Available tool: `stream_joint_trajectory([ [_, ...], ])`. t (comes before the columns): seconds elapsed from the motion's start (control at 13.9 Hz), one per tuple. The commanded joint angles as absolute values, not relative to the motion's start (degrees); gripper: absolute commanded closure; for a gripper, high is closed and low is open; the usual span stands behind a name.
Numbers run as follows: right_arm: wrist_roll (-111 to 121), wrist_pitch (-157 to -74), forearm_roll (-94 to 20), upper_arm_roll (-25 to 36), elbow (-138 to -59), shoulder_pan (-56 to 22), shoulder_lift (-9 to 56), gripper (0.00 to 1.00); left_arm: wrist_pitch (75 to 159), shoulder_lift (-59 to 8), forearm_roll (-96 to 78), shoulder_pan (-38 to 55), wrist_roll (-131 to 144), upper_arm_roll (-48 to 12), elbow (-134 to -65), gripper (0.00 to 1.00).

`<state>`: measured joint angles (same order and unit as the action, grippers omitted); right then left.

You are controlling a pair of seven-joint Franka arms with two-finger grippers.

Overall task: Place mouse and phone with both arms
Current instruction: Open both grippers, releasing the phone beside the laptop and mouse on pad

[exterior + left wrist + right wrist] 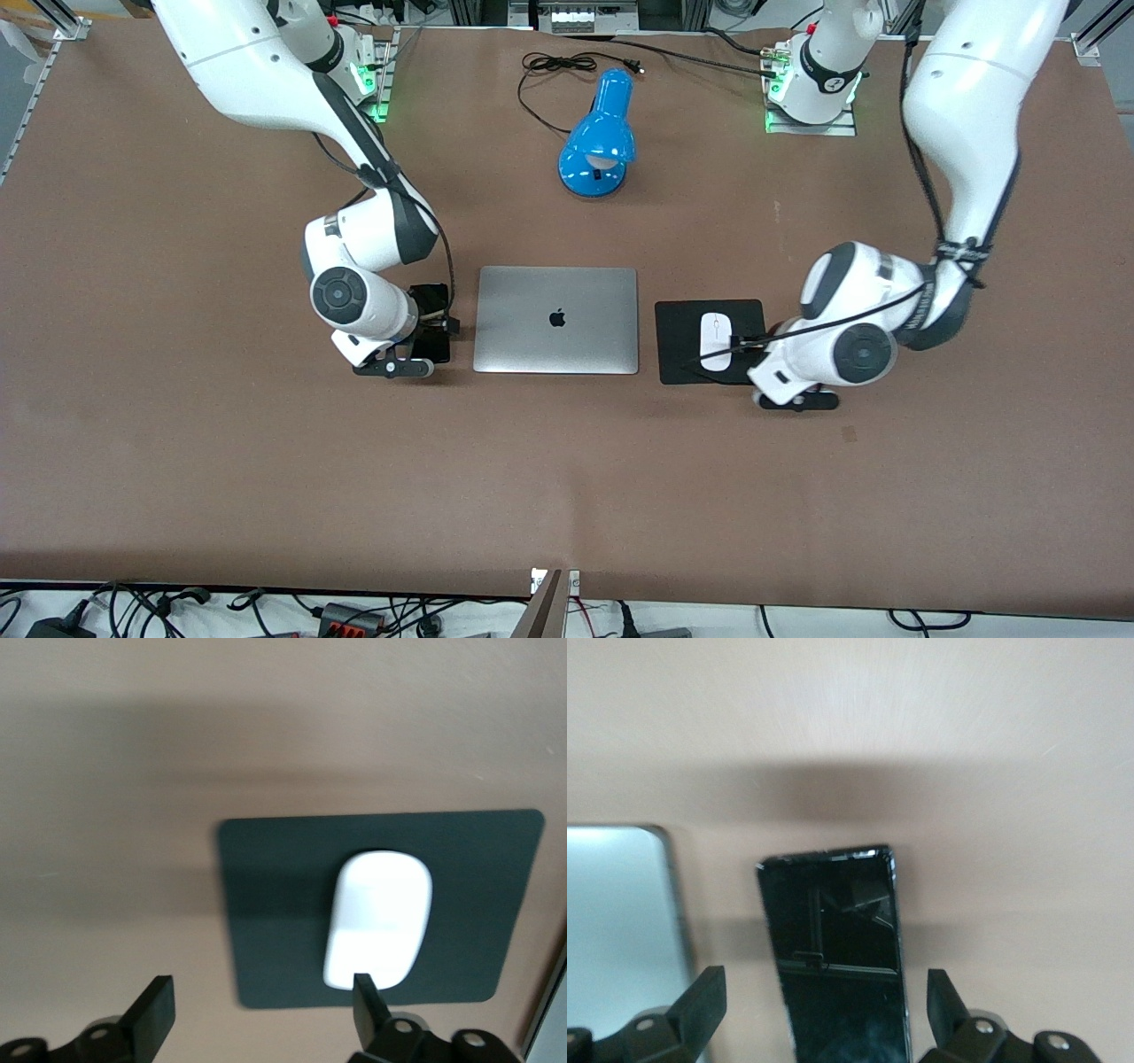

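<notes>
- The mouse (716,341) lies flat on the black mouse pad (682,315), roughly at the pad's centre; in the left wrist view the mouse (378,919) is white and glossy, lying wholly within the pad (275,904).
- The mouse pad sits on the brown surface (567,478) just beside the closed silver laptop (556,319), toward the left arm's end.
- Left pincer (264,1008): fingers spread wide apart, holding nothing. It is over the pad's edge toward the left arm's end, well above the table and beside the mouse; one fingertip (365,997) overlaps the mouse's end in that view, but does not touch it.
- In the front view the left pincer (753,341) is mostly hidden by its own wrist.
- The phone (837,957) lies flat on the surface, face up, dark glass showing reflections. It is just beside the laptop (620,904) toward the right arm's end, with a narrow strip of bare surface between them.
- Right pincer (826,1005): fingers apart, one on either side of the phone, neither touching it. In the front view the right pincer (431,332) sits low over the phone (434,294), of which much shows.
- A blue desk lamp (601,137) lies farther from the front camera than the laptop, with its black cord (554,66) coiled near the arm bases.
</notes>
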<state>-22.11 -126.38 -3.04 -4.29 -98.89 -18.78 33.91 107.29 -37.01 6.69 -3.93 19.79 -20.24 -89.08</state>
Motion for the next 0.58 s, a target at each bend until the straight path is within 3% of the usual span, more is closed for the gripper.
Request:
stream_joint_trajectory([
  [0.0, -22.5, -116.7, -2.6, -2.5, -94.0, -18.5, 27.4, 0.00, 103.6, -30.3, 6.4, -8.2, 16.4, -20.4, -90.5, 0.06],
  [0.07, -22.5, -112.9, -2.1, -1.6, -91.0, -18.5, 26.1, 0.00, 102.4, -28.4, 6.5, -9.7, 15.9, -20.5, -90.3, 0.00],
  [0.5, -19.0, -98.5, 0.5, 4.0, -77.1, -15.8, 21.9, 0.00, 94.8, -12.6, 5.8, -14.2, 14.8, -20.2, -90.1, 0.00],
])
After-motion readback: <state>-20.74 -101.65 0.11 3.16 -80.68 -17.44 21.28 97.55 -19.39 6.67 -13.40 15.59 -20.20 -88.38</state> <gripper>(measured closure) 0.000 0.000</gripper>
